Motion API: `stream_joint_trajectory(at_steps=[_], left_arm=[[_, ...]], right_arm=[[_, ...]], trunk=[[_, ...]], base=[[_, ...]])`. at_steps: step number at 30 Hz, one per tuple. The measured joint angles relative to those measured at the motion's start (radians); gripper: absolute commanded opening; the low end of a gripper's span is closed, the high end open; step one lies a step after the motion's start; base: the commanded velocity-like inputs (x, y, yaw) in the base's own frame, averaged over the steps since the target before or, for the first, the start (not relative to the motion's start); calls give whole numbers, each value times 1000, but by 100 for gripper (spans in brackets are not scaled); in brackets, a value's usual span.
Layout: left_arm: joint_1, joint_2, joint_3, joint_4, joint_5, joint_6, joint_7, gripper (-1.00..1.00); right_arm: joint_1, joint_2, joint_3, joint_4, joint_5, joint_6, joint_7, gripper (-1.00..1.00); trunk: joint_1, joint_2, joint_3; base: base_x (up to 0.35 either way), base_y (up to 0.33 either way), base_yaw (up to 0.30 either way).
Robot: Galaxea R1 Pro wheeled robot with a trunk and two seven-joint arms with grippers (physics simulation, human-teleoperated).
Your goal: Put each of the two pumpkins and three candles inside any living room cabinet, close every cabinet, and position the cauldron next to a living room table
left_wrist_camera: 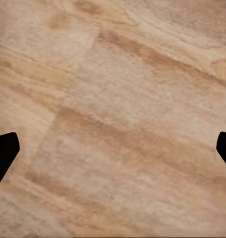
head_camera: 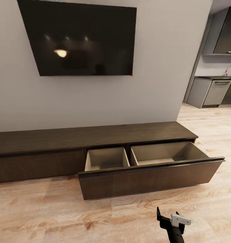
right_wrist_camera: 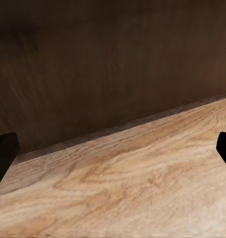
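The cabinet point(head_camera: 95, 136) is a long, low, dark brown unit against the wall. Its wide right drawer point(head_camera: 146, 179) is pulled out. Two pale beige compartments show inside, a small left one point(head_camera: 107, 158) and a larger right one point(head_camera: 166, 153), both empty. My right gripper point(head_camera: 168, 216) hovers open over the floor just in front of the drawer. In the right wrist view the right gripper point(right_wrist_camera: 113, 153) faces the dark drawer front point(right_wrist_camera: 113, 64), nothing between its fingers. My left gripper point(left_wrist_camera: 113, 153) is open over bare wooden floor. The pumpkins, candles, cauldron and table are out of view.
A large black TV point(head_camera: 81, 37) hangs on the grey wall above the cabinet. Light wooden floor point(head_camera: 44, 209) stretches in front of the cabinet. Grey kitchen units point(head_camera: 216, 91) stand far back at the right, past the wall's end.
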Motion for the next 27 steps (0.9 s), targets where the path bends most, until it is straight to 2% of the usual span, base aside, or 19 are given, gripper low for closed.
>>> stream_joint_trajectory(at_steps=[3, 6, 10, 12, 13, 18, 21, 23, 27], left_arm=[[0, -2, 2, 57, -8, -70, -3, 100], [0, -3, 3, 91, -9, -113, -6, 100], [0, -5, 1, 105, -10, -127, -7, 100], [0, -22, -2, 108, -12, -130, -7, 100], [0, -41, -2, 110, -14, -131, -7, 100], [0, -48, -2, 111, -14, -131, -7, 100], [0, -52, -6, 116, -13, -131, -7, 100], [0, -53, -21, 137, -14, -131, -7, 100], [0, -56, -25, 139, -14, -131, -7, 100]], right_arm=[[4, 25, -1, -1, -1, -2, -2, 100], [6, 42, 0, 0, 0, -2, -2, 100], [7, 67, 0, 2, 3, -2, -2, 100], [7, 77, 0, 6, 4, -3, -2, 100], [7, 86, 1, 15, 5, -3, -2, 100], [7, 90, 0, 22, 5, -3, -2, 100], [7, 89, -1, 55, 7, -4, 1, 100], [7, 89, -2, 59, 8, -5, -1, 100], [7, 90, -1, 60, 6, -5, -1, 100]], trunk=[[-12, 21, 9], [-23, 42, 19], [-27, 49, 22], [-27, 49, 22], [-27, 49, 22], [-27, 49, 22], [-27, 49, 22], [-26, 49, 22], [-26, 49, 22]], base=[[0, 0, 0], [0, 0, -84], [0, 0, -182], [0, 0, -57], [0, 0, -19], [0, 0, -16], [-8, 0, -204], [-300, 0, -290], [-326, 0, -295]])
